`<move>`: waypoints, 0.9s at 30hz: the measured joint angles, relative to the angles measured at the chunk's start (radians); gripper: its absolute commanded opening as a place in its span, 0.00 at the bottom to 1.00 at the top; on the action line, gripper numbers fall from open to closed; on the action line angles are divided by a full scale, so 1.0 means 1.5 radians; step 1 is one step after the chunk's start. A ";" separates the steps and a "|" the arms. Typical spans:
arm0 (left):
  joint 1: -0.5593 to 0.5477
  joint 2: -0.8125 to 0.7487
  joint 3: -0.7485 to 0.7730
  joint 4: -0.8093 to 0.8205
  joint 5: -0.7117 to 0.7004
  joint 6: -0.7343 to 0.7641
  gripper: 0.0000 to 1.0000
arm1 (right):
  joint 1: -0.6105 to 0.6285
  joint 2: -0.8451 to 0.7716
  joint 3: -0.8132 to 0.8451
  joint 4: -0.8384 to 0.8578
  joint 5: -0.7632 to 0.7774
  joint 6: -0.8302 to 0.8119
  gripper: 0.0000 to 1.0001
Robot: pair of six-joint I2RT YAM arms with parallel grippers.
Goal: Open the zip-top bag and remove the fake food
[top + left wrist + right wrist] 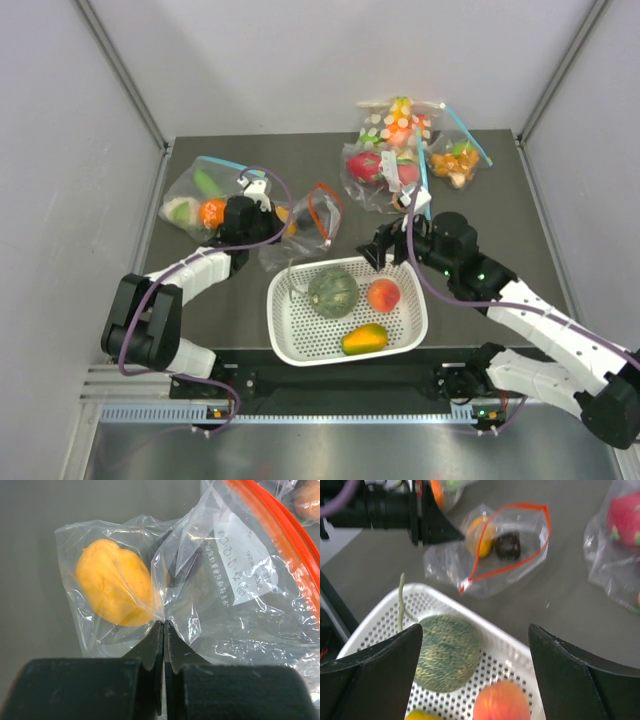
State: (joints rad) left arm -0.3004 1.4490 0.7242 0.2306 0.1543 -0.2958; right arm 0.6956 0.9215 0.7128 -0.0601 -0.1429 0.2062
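Observation:
The zip-top bag lies behind the white basket, its red-orange strip spread in a loop. My left gripper is shut, pinching the bag's clear plastic at its left end. In the top view the left gripper sits at the bag's left corner. Inside the bag are a small orange and a dark piece. My right gripper hangs open over the basket's far side, holding nothing. In the basket lie the green melon, peach and mango.
Blue-zipped bags of toy food lie at the back left and the back right, with a smaller one beside it. Grey enclosure walls rise close along the table's left, right and far edges.

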 measured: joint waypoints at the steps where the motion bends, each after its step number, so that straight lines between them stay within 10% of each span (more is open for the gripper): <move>1: 0.000 0.000 0.000 0.001 0.003 0.002 0.00 | -0.002 0.013 0.020 0.002 0.004 -0.004 0.85; 17: 0.001 -0.001 -0.014 0.003 0.025 0.018 0.00 | -0.082 0.510 0.354 0.092 -0.102 -0.033 0.65; 27: 0.001 -0.005 -0.021 0.003 0.028 0.024 0.00 | -0.082 0.632 0.402 0.091 -0.136 -0.030 0.55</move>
State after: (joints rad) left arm -0.2996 1.4422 0.6933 0.2348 0.1970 -0.2604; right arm 0.5732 1.8694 1.3155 0.0757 -0.3470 0.1612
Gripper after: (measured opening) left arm 0.011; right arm 0.562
